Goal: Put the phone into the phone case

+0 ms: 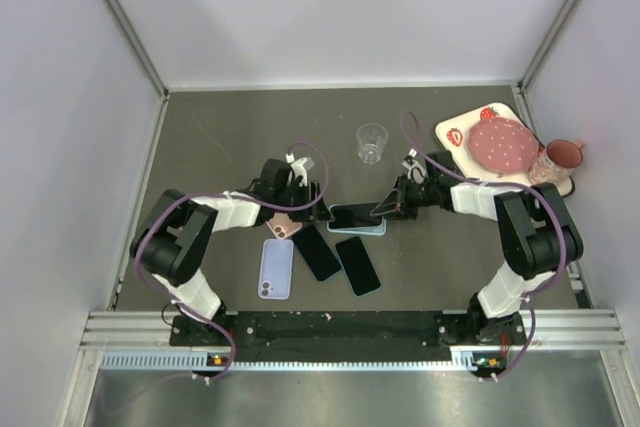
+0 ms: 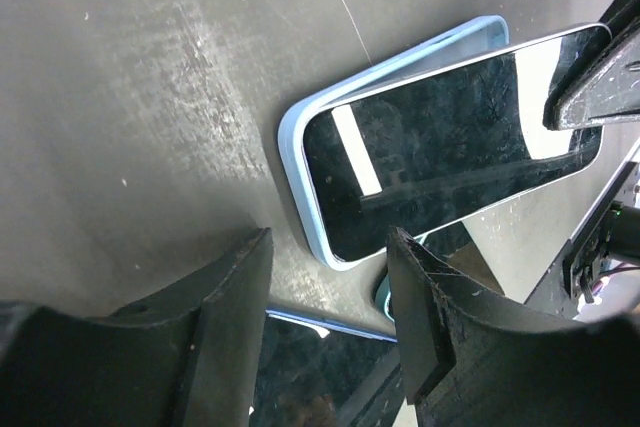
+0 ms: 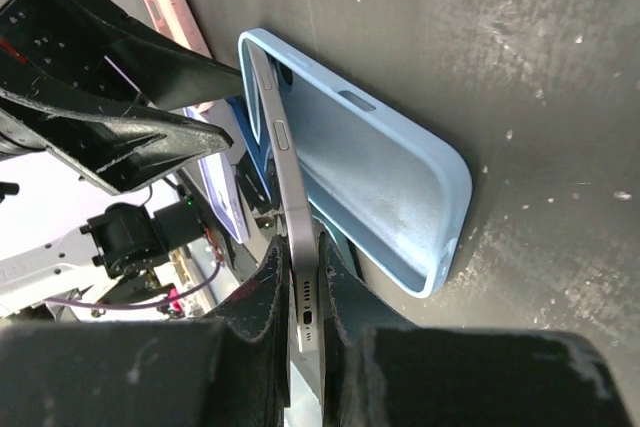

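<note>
Pinching one phone [image 3: 284, 177] tilted into one case [image 3: 385, 182], right gripper [image 3: 300, 269] clamped, left gripper [image 2: 328, 247] open, empty, two dark phones [image 1: 319, 253] toward front edge

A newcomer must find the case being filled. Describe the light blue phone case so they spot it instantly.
On the dark table, find the clear plastic cup and look just nearside of it. The light blue phone case lies open side up; only it has a phone tilted into it, held by the right gripper.
</note>
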`<action>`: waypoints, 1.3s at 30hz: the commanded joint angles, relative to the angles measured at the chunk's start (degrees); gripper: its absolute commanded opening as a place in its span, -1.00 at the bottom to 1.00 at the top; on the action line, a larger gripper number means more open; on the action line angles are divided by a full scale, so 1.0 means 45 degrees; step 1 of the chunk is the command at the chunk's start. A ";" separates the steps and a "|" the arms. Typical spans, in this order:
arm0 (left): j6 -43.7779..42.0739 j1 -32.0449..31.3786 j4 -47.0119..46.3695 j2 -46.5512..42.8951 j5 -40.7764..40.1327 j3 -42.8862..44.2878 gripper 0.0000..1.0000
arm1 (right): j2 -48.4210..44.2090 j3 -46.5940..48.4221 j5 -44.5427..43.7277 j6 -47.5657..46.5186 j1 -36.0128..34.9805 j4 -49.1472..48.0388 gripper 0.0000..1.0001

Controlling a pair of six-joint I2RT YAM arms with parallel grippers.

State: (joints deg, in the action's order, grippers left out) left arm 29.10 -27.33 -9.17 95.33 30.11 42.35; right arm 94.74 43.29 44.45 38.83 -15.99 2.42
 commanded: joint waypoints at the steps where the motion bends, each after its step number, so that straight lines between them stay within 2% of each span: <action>1: 0.0154 -0.0059 -0.1106 0.0553 0.0009 0.0550 0.09 | 0.0977 -0.0010 -0.1810 -0.0952 -0.0021 0.1240 -1.00; 14: 0.0428 -0.0292 -0.1128 0.1374 -0.0245 0.1253 0.09 | 0.1797 0.0595 -0.2455 -0.1949 -0.0021 0.1904 -1.00; 30: 0.0330 -0.1172 -0.0716 0.1121 -0.0675 0.1664 0.09 | 0.2364 0.0654 -0.3294 -0.2183 -0.0138 0.2022 -1.00; 35: -0.0098 -0.1270 -0.0036 0.0049 -0.2251 0.1410 0.18 | 0.2248 0.0596 -0.3276 -0.1989 -0.0139 0.2003 -1.00; 39: -0.0782 -0.1367 0.1137 -0.1686 -0.3680 0.1468 0.18 | 0.2189 0.0517 -0.3412 -0.2007 -0.0158 0.1983 -1.00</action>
State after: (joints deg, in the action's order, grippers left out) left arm 29.36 -32.53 -6.63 96.82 20.05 48.21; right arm 101.25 47.42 47.09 32.71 -14.83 5.78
